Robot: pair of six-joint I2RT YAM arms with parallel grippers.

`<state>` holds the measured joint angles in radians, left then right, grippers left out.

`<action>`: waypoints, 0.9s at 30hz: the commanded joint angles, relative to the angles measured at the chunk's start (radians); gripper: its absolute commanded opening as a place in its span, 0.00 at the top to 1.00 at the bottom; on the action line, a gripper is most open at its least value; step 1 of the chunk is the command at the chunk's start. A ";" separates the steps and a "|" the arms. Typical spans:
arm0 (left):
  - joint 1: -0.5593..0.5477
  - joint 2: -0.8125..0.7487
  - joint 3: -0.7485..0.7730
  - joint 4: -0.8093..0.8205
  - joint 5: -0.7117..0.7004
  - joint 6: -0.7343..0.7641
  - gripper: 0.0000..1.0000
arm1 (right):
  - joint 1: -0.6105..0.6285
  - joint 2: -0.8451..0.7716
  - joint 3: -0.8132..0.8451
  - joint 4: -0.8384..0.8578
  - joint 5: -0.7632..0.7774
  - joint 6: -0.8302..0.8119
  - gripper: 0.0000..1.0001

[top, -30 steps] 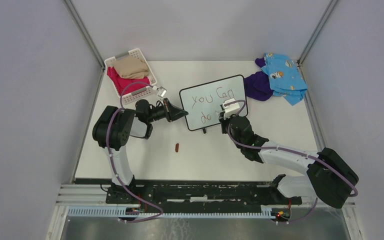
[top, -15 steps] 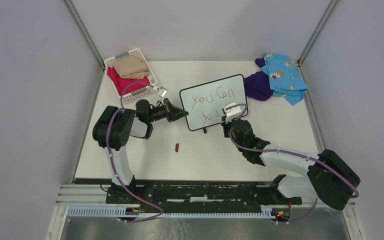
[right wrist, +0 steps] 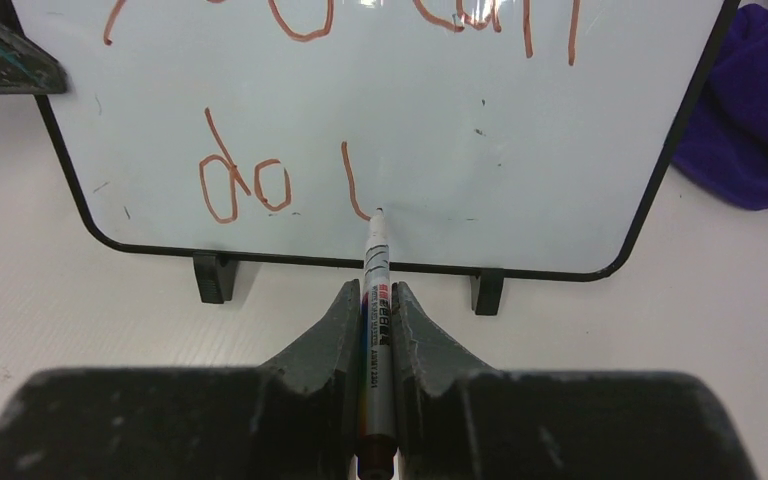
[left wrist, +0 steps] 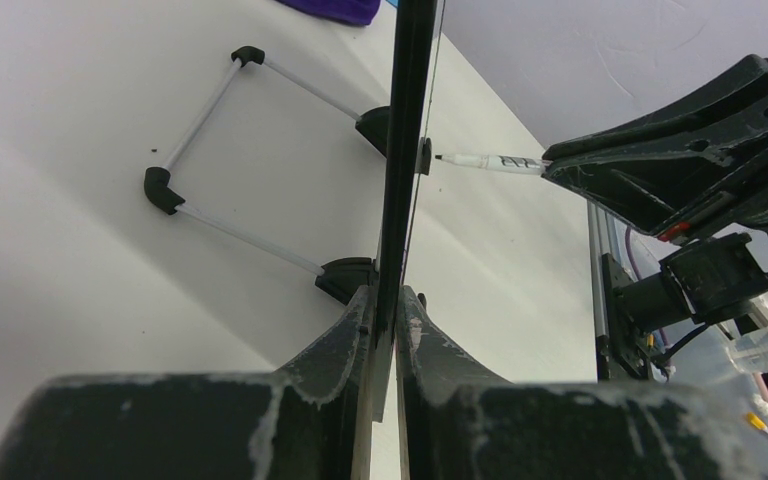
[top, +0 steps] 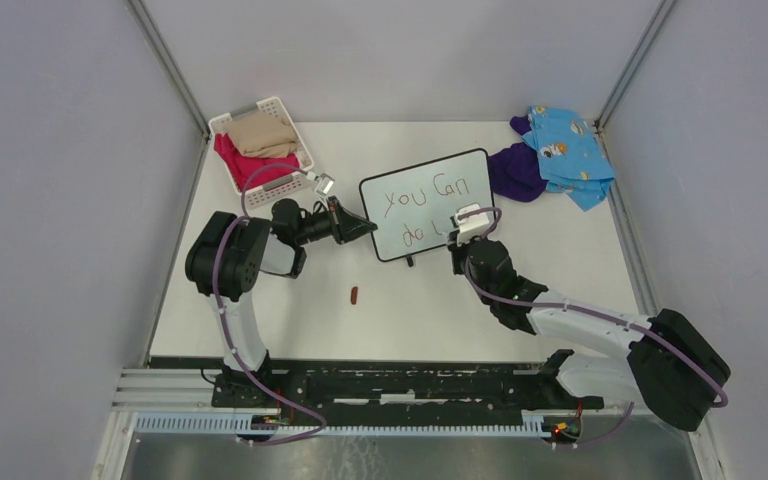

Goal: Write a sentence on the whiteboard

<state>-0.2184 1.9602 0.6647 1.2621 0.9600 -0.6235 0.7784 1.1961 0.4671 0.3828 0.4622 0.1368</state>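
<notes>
The whiteboard (top: 465,175) stands tilted at mid-table on its black feet. My left gripper (top: 365,228) is shut on the whiteboard's left edge, and the board (left wrist: 410,120) shows edge-on between the fingertips of this gripper (left wrist: 387,295). The sentence (top: 425,195) reads "you Can" with "do" (right wrist: 245,180) below, in reddish-brown strokes. After "do" comes one hooked stroke (right wrist: 352,185). My right gripper (right wrist: 376,295) is shut on a grey marker (right wrist: 376,260), whose tip touches the board at the foot of that stroke. This right gripper (top: 457,232) is over the board's lower right part.
A white basket (top: 295,135) with red and beige cloths sits at the back left. Blue patterned cloth (top: 565,150) and purple cloth (top: 515,170) lie at the back right, just beside the board. A small reddish cap (top: 354,294) lies in front of the board.
The right gripper has slid down towards the board's lower edge with the marker, leaving a new stroke after "do". The left gripper and the board have not moved.
</notes>
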 commanded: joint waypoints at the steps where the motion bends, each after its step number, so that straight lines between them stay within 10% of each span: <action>1: -0.019 0.004 -0.003 -0.121 -0.012 0.051 0.88 | -0.004 -0.046 0.006 0.047 -0.045 -0.004 1.00; 27: -0.021 0.005 -0.002 -0.122 -0.010 0.051 0.88 | -0.003 0.064 0.111 0.058 -0.067 -0.024 1.00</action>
<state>-0.2195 1.9564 0.6647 1.2545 0.9600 -0.6121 0.7776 1.2484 0.5308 0.3866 0.3702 0.1253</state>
